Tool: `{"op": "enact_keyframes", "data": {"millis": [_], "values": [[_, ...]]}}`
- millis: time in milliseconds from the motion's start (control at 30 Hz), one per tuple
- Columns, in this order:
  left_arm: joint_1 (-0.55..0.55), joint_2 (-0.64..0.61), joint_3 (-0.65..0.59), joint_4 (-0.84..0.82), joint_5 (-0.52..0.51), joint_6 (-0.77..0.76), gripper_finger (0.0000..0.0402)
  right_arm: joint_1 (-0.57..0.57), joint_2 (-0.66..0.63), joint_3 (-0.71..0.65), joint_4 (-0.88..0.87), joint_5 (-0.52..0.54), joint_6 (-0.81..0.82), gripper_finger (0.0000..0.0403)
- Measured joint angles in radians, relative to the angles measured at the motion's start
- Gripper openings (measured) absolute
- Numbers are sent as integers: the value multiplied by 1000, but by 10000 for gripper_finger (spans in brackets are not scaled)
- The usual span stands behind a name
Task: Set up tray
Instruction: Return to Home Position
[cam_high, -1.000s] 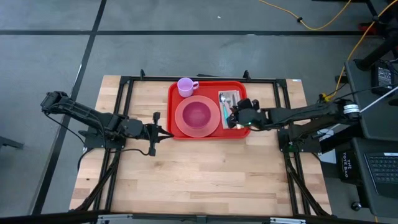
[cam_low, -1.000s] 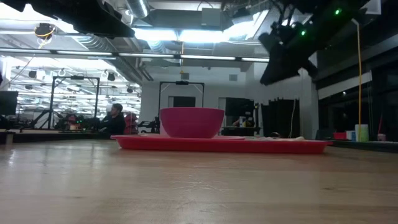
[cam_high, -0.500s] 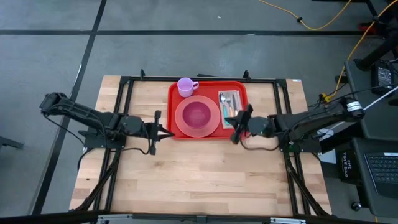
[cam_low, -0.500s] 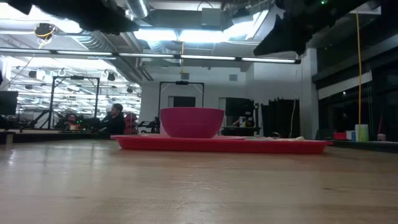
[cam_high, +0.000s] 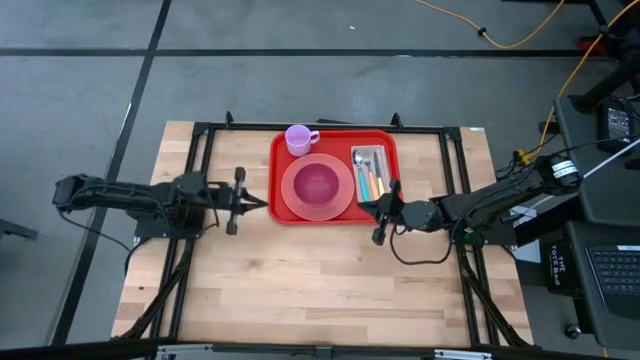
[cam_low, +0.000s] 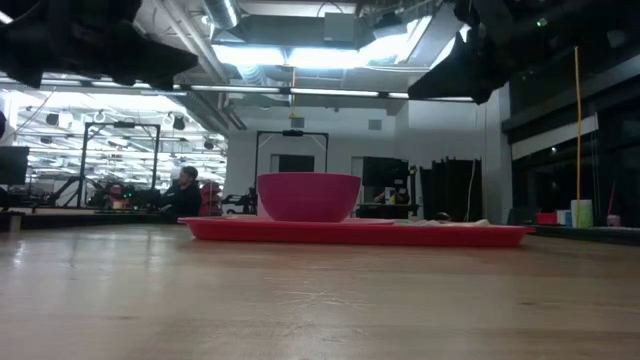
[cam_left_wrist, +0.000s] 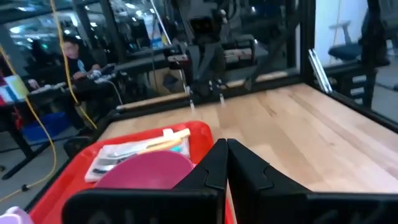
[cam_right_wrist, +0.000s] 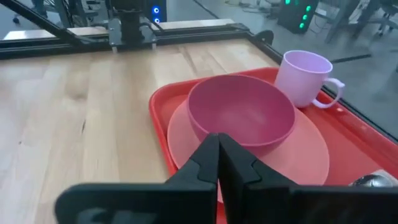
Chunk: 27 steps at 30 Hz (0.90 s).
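Basically, left gripper (cam_left_wrist: 227, 149) and right gripper (cam_right_wrist: 217, 144) are held shut, empty, beside the tray (cam_high: 335, 142), since setup looks done.

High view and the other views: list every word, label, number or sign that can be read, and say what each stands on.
Nothing can be read for certain.
White lettering on the dark panel right of the table, high view: too small to read.
Laptop keys, high view: too small to read.
Red tray, mug, bowl, plate: no print visible.
Room behind, low view: no legible sign.
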Motion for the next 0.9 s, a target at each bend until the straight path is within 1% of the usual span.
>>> {"op": "enact_keyframes", "data": {"millis": [100, 267, 333, 600, 733, 833, 900], "values": [[38, -90, -35, -4, 10, -21, 1, -2, 0, 0, 49, 0, -32, 7], [85, -219, -78, -3, 13, -21, 3, -3, -13, 0, 168, -1, -178, 10], [96, -265, -100, -9, 15, -21, 3, -3, -27, 0, 189, -1, -202, 10], [132, -394, -144, -39, 13, -18, 3, -3, -119, 0, 166, -11, -254, 11], [158, -435, -159, -66, 13, -24, 1, -3, -201, 0, 150, -66, -280, 11], [174, -468, -162, -96, 25, -22, 2, -3, -281, 0, 79, -108, -300, 11], [184, -487, -162, -110, 51, -21, 3, -2, -336, 0, 15, -111, -302, 12]]}}
